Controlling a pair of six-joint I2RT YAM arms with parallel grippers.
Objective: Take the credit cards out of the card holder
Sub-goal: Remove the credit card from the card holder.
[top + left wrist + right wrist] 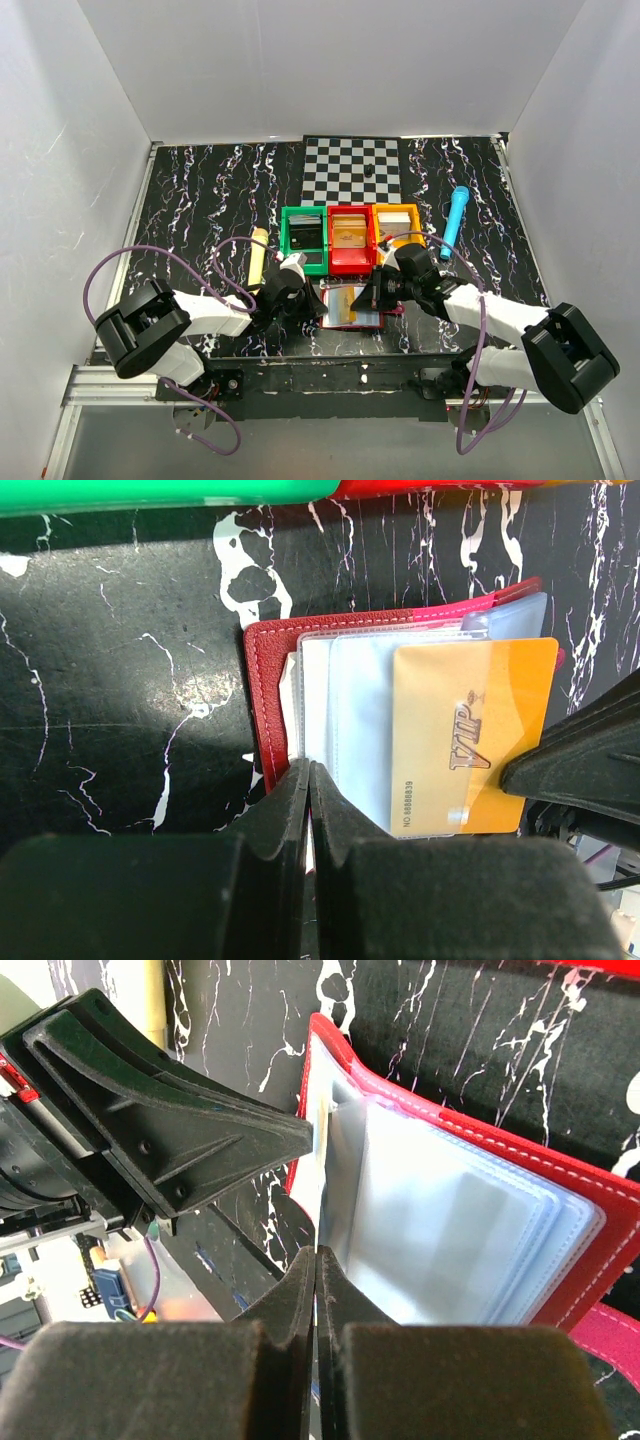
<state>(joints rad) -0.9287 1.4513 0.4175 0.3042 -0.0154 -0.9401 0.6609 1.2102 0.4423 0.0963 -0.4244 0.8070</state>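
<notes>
Matte black right tool on glossy gold card — stitched red card holder

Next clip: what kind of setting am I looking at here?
Most likely a lab test cell: plain white panels box in a black marbled tabletop on three sides, a metal rail runs along its near edge, and a checkerboard mat lies at the back.

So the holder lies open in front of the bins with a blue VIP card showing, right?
Not quite: the VIP card is gold, not blue, as the left wrist view shows. The holder does lie open in front of the bins.
</notes>
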